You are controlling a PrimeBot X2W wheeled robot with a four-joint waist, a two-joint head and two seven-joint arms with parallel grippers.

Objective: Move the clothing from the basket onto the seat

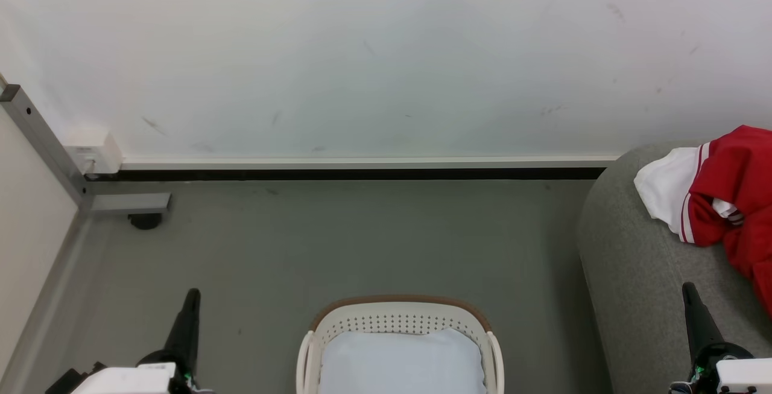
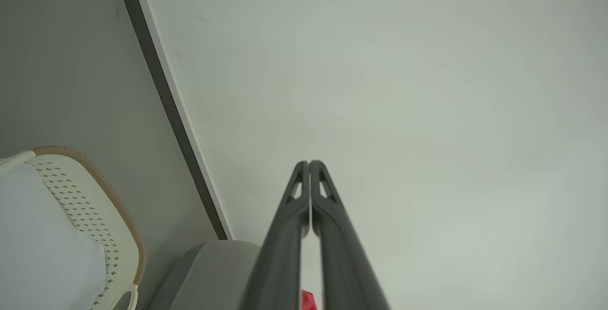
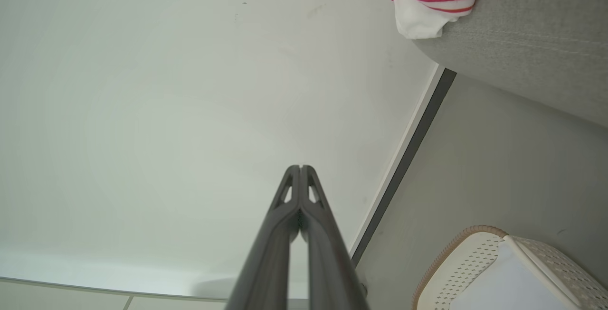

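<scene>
Grey floor (image 1: 362, 243) runs back to a white wall (image 1: 386, 50) with a dark skirting strip. At the near middle stands the basket (image 1: 399, 305). What shows of its inside is a pale liner cloth (image 1: 401, 358) with no red fabric on it, though its near end is cut off by the picture's edge. On the right, the clothing (image 1: 733, 183) lies bunched on the sofa (image 1: 633, 273), red with a white part at the heap's left. From that I judge the job done or very nearly so, unless something lies in the basket's hidden near end.

The left gripper (image 1: 193, 292) and the right gripper (image 1: 687, 288) both point toward the wall, fingers pressed together on nothing, the left seen against the floor and the right against the sofa.

The right wrist view adds that the white part hangs just over the sofa's rounded edge. The left wrist view catches a red sliver low between its own fingers. The head view takes in a white socket box (image 1: 93, 151) low on the far left wall.
</scene>
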